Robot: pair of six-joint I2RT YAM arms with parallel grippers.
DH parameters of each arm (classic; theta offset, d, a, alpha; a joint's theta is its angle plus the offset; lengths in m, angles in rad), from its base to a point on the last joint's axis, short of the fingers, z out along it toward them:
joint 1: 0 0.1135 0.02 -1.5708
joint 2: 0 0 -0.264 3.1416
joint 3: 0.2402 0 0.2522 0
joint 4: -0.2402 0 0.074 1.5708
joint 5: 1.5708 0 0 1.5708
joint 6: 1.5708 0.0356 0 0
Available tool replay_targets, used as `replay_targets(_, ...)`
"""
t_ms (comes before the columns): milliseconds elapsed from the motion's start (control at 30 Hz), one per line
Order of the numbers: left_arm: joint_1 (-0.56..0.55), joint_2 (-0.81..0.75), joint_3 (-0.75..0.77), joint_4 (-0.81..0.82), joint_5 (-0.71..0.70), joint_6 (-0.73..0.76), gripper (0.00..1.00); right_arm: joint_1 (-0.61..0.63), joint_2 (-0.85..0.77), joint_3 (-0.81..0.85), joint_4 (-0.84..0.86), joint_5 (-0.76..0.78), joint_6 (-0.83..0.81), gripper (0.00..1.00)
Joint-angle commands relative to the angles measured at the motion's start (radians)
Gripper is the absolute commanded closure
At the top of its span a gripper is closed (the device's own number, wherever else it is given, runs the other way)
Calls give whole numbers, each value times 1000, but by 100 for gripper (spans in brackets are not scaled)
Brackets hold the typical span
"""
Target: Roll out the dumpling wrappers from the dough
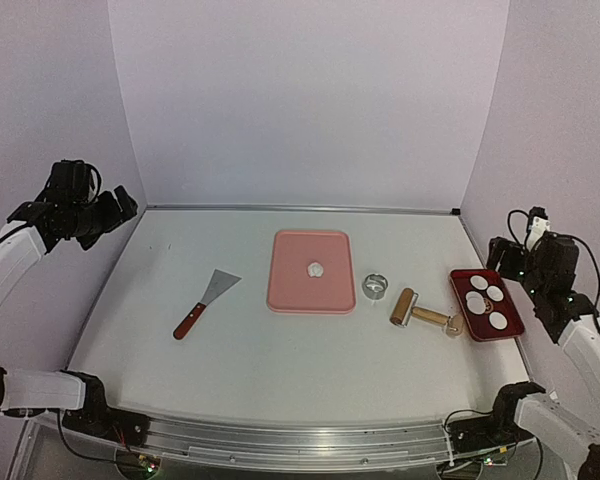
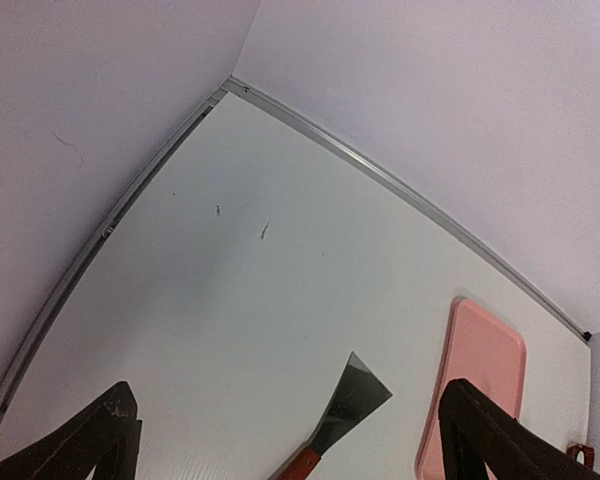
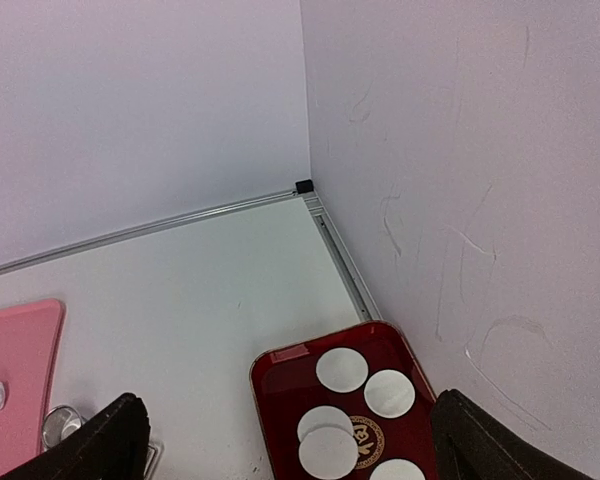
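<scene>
Brightness: even, soft and fairly bright in all three views; the walls carry a lilac tint.
Shadows: faint and short, beneath the rolling pin [image 1: 417, 310] and the scraper [image 1: 206, 303].
Glare: mild sheen on the scraper blade in the left wrist view.
Dark areas: the left gripper's fingers [image 2: 500, 430] and the right gripper's fingers [image 3: 490, 440] show as near-black shapes with little detail.
Distortion: the table's back rail [image 2: 380, 180] bows in the wrist views.
Sharpness: the overhead view is slightly soft.

You can read no text here; the round gold emblem [image 3: 365, 437] on the red tray [image 3: 278, 385] is too small to make out
</scene>
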Motion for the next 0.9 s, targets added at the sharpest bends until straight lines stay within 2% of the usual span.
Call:
replay_targets(0,-2,11,39,-12,43,-36,0,-1,-21,38,-14,29,15,2)
replay_targets(167,-13,43,23,19,95,-87,1,-1,-7,44,-28,29,45,2)
replay_targets(267,-67,78,26,30,95,-80,0,-1,5,55,-44,15,69,2)
replay_targets(367,-159,156,49,36,89,-85,1,-1,31,84,-53,-57,51,2)
replay_targets(500,-248,255,40,121,129,-131,0,-1,107,156,-65,-198,19,2)
replay_targets(700,-365,401,71,220,169,-173,1,-1,259,286,-230,-190,231,2)
replay_targets(867,-447,520,147,217,176,-193,1,-1,451,333,-239,-380,316,2)
